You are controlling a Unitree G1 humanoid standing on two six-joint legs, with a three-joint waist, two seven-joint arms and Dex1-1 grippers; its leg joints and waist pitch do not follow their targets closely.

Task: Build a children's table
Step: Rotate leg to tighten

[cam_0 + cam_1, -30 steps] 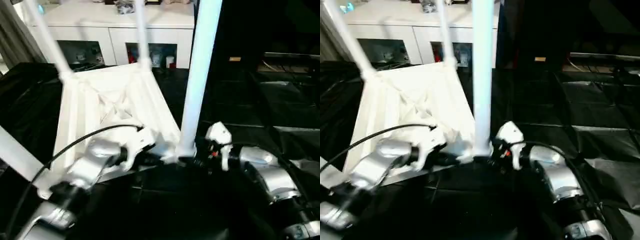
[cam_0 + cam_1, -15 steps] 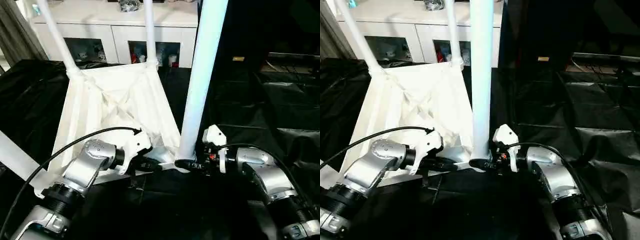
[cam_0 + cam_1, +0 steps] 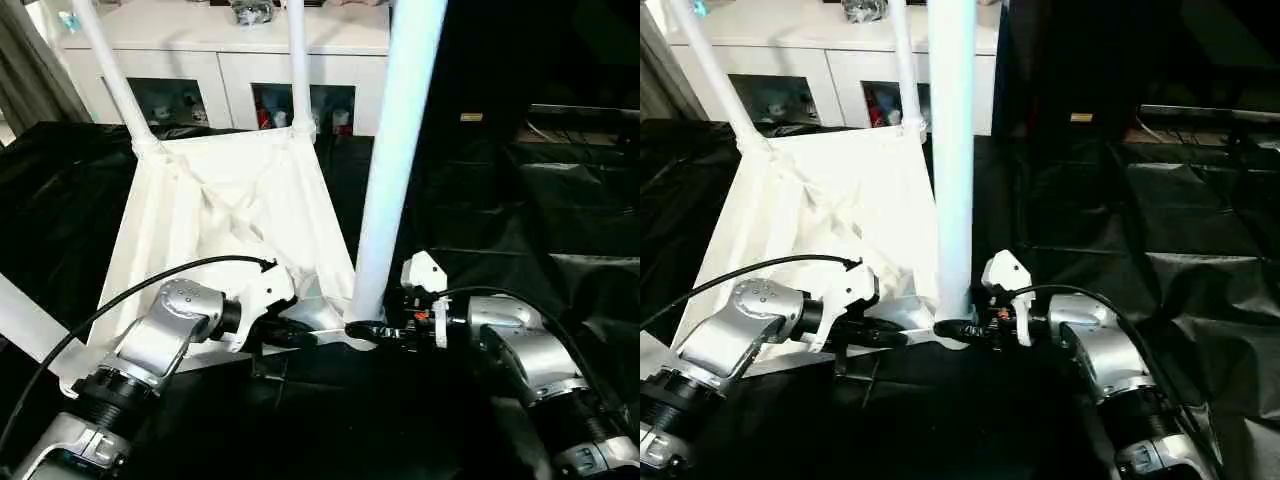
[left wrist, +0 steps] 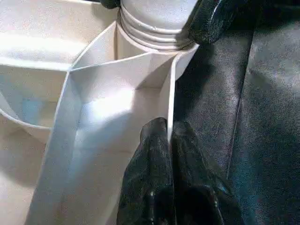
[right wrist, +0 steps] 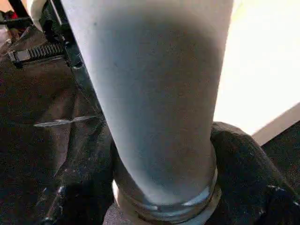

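Black sheeting [image 3: 520, 210] beside tabletop [image 3: 230, 215] edge

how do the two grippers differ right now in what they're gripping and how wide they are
The left gripper is pinched shut on the thin edge wall of the tabletop; the right gripper stands wider, its fingers wrapped around the base of the near leg. Both work at the same near corner of the upturned table.
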